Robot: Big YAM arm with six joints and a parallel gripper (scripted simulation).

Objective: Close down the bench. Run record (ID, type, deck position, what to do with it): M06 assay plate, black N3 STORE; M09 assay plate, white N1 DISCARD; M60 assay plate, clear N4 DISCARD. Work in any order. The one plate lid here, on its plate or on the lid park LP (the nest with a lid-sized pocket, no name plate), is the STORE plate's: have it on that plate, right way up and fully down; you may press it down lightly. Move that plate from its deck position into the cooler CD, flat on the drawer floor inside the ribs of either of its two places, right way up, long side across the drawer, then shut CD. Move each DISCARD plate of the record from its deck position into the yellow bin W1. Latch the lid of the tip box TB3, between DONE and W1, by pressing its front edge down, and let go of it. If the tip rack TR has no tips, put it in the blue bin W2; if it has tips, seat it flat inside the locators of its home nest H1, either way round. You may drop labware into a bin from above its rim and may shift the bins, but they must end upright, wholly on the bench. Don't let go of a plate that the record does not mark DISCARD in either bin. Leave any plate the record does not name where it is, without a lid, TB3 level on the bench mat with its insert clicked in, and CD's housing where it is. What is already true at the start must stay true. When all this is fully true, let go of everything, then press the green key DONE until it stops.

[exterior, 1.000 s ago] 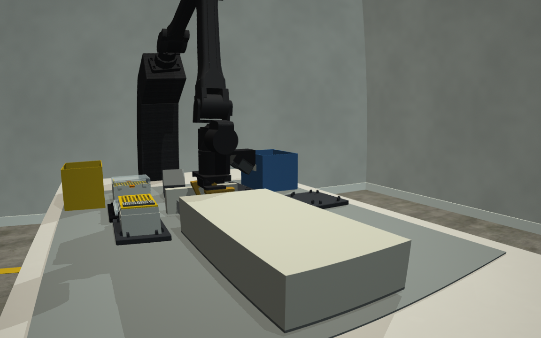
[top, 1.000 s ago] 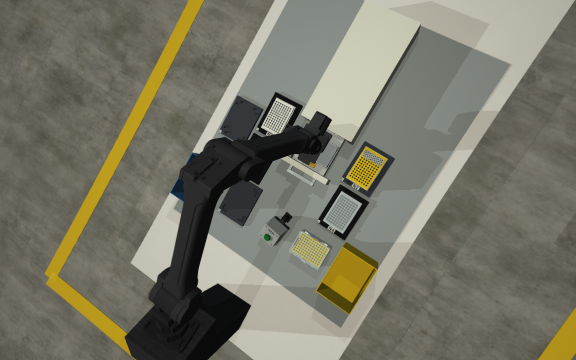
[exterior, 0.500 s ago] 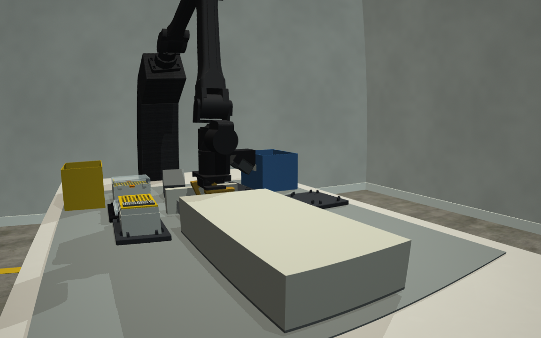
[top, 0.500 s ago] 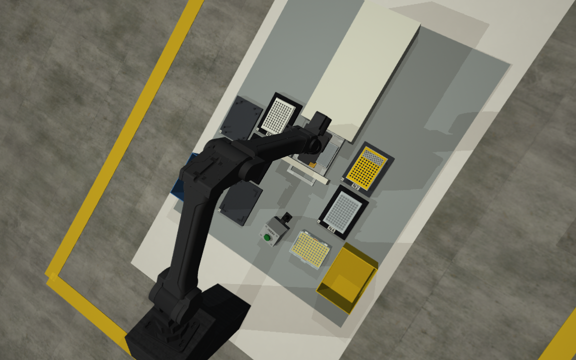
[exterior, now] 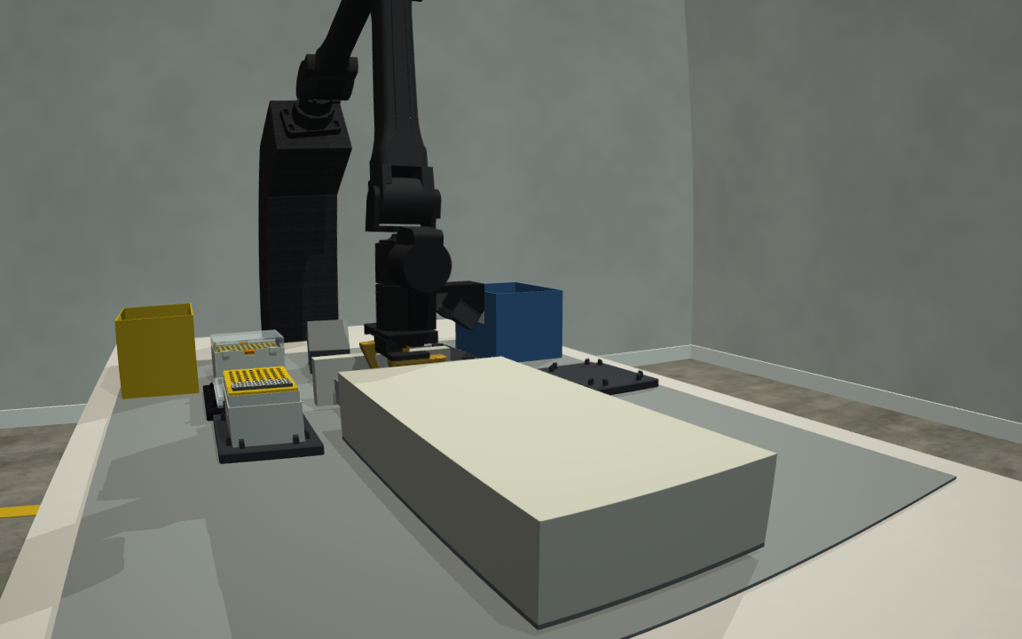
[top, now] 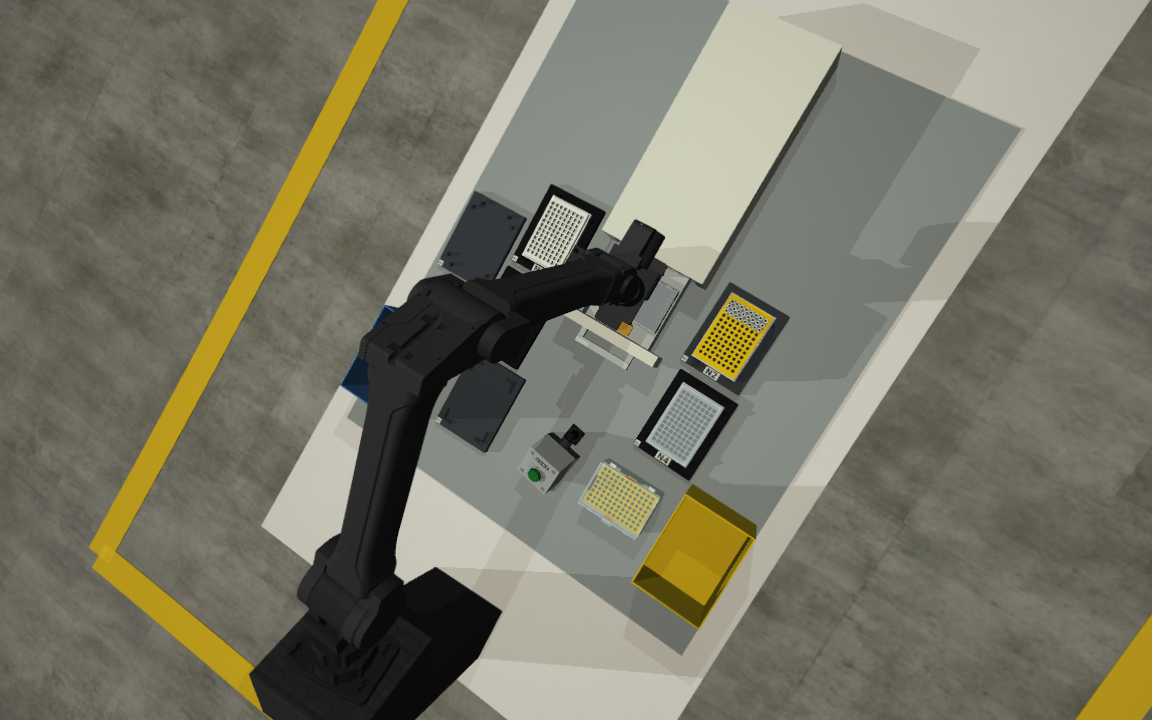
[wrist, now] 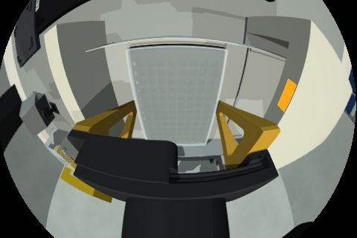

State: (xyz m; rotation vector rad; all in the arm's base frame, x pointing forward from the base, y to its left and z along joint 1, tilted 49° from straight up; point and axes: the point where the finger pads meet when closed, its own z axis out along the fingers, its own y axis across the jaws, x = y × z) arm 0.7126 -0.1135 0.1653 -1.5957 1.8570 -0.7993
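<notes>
My gripper (wrist: 175, 105) is open, low over the pulled-out drawer (top: 618, 344) of the cooler CD (top: 723, 134). A lidded plate (wrist: 175, 89) lies flat in the drawer between my yellow fingers, with a small gap at each side; it also shows in the top view (top: 656, 304). The clear plate (top: 686, 420) sits on nest N4. The tip rack (top: 730, 333), yellow-topped with tips at one end, stands on a black nest. The tip box TB3 (top: 620, 497) stands between the DONE key (top: 533, 474) and the yellow bin W1 (top: 695, 555).
The blue bin W2 (exterior: 511, 321) stands behind my arm. Two empty dark nests (top: 482, 234) (top: 480, 404) lie at the bench's left side. The cooler housing is a long low block close beside my wrist.
</notes>
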